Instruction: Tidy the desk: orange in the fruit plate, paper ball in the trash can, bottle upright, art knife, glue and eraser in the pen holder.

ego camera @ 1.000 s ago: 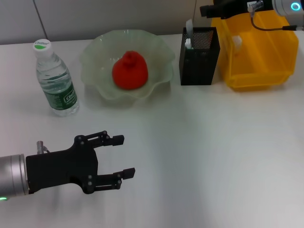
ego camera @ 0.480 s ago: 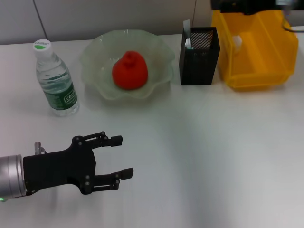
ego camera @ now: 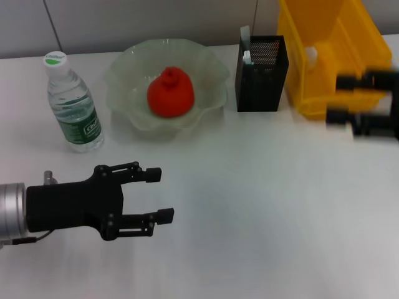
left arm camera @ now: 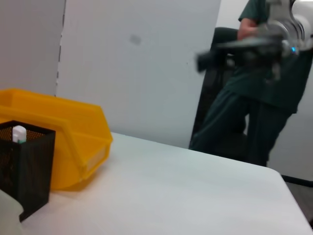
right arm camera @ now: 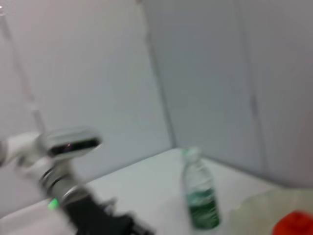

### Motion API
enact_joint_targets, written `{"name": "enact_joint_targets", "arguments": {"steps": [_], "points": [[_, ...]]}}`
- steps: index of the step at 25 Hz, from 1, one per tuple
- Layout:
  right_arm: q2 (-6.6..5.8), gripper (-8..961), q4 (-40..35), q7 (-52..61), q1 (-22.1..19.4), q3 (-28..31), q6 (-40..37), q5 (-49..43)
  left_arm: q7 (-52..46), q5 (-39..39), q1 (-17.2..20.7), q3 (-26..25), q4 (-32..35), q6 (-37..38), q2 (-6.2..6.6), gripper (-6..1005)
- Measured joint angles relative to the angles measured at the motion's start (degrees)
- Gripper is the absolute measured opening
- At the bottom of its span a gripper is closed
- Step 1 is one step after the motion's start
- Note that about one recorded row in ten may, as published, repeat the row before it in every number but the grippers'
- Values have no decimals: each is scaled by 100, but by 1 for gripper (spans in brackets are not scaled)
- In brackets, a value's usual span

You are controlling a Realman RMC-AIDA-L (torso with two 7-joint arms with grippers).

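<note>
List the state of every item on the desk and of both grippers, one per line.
bottle: upright, cap on.
orange: in the fruit plate.
pen holder: upright, white items sticking out.
yellow bin: on the desk, beside the pen holder.
left gripper: open, empty, low over the desk.
right gripper: open, empty, in front of the yellow bin.

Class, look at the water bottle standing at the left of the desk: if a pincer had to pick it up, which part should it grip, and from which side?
Probably the water bottle is best gripped around its labelled body, coming in level from the front, where the open left pincer is. It stands upright, and its cap looks too small for a steady hold.
</note>
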Motion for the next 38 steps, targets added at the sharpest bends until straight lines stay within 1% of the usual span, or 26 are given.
{"name": "enact_joint_targets", "arguments": {"steps": [2,3,4,5,9,10,12,13,14,18,23,28,33,38], "points": [[-4,688,312,-403,-112,-18,-304,-57,-172,62,-98,0,-20,121,96,791],[-9,688,606,-782,-175,-30,-439,-204,-264,85,-135,-1,-42,231,147,791],[-9,688,606,-782,-175,-30,-439,-204,-291,85,-139,-3,-39,272,160,791],[-16,688,793,-1016,-204,-26,-484,-324,-324,88,-137,-4,-35,323,175,791],[-35,687,1449,-1839,-218,48,-501,-782,-443,150,-97,-1,-38,465,257,792],[-42,687,1707,-2135,-181,70,-462,-1057,-476,200,-90,-2,-53,494,285,792],[-43,687,1822,-2252,-153,86,-441,-1201,-537,277,-75,-4,-59,523,327,791],[-46,687,2004,-2433,-103,114,-392,-1393,-576,312,-53,-8,-60,551,381,791],[-46,687,2004,-2433,-103,114,-392,-1393,-576,312,-53,-8,-60,551,381,791],[-46,687,2427,-2802,7,121,-191,-1557,-636,358,-49,-7,-23,706,485,789],[-38,687,2644,-2828,209,55,25,-1706,-685,539,-102,-26,15,723,491,787],[-17,688,3030,-2806,600,-100,426,-1828,-695,649,-113,-38,28,678,492,785],[-20,688,3137,-2807,751,-114,564,-1886,-695,688,-93,-51,37,665,500,785],[-20,688,3160,-2807,766,-169,635,-1890,-693,692,-75,-58,42,647,517,785]]}}
